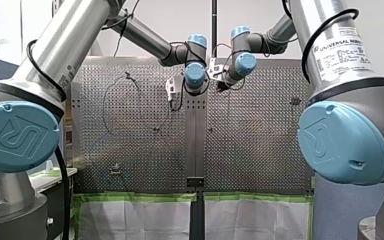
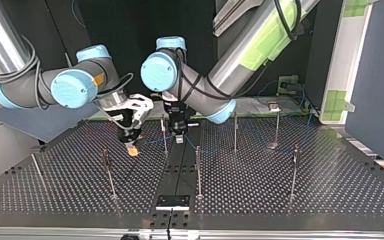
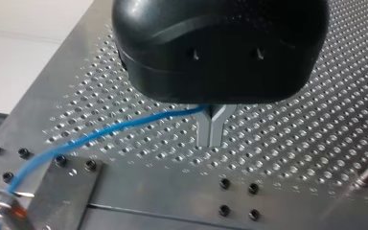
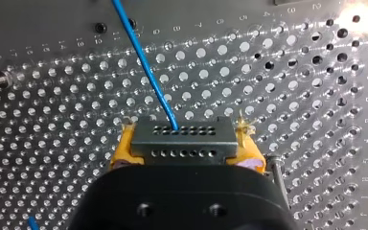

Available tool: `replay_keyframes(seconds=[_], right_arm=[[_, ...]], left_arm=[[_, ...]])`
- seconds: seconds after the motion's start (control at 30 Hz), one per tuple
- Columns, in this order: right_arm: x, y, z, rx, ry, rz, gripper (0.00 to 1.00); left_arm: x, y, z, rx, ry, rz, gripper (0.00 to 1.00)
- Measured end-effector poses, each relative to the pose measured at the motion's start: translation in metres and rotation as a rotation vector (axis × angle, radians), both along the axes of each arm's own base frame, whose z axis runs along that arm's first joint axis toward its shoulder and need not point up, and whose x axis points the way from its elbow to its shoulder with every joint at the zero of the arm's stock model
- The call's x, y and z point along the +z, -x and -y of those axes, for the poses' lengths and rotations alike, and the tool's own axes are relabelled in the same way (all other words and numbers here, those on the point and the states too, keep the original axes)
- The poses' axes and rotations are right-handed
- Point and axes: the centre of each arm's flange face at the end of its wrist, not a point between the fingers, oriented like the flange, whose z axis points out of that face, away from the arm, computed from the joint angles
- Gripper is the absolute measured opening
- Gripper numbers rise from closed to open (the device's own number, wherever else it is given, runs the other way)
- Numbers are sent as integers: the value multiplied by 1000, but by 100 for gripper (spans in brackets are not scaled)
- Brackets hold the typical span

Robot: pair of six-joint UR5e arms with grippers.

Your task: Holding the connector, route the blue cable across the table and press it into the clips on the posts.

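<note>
Where the two arms meet over the tabletop (image 2: 260, 175), you'll find my right gripper (image 4: 184, 149) clamped on the connector (image 4: 182, 130). Its yellow pads (image 4: 122, 152) press on the two ends of that grey block, whose face carries two rows of small holes. You can see the blue cable (image 4: 143, 62) leave the connector's upper row and run straight away from it, low over the perforated metal.

Just beside the connector, over the dark centre strip (image 2: 177, 170), my left gripper (image 3: 211, 127) has its metal fingers (image 3: 204, 134) drawn together on the same cable. From those fingers the cable slopes down toward a bolted plate with black screws (image 3: 225, 183).

Thin upright posts (image 2: 198, 170) stand around the connector. One is just beside it, between the two grippers, and the others are well apart from it across the tabletop. Their clips are too small for you to tell whether any of them holds the cable.

The tabletop itself is silver metal drilled in an even grid, with small numbers and letters along the hole rows beyond the connector.

Well apart from the connector, at the edge by the arms' bases, hang white sheets (image 1: 135, 220) bordered with green tape (image 1: 135, 197). Behind the connector, in the top view, you see a dark backdrop and, off to one side, a white panel (image 2: 345, 60).
</note>
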Motion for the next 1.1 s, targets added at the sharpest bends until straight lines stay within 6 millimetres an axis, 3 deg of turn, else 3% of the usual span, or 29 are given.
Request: replay_keyframes(seconds=[0.23,0.37,1.1], right_arm=[[1,5,-8,0,1,-9,0],[-9,9,-14,-1,-11,-30,0],[-96,28,-38,-42,-47,-81,0]], left_arm=[[-27,7,-4,4,11,0,2],[-44,14,-4,-2,12,0,2],[-125,33,-24,-130,23,-13,2]])
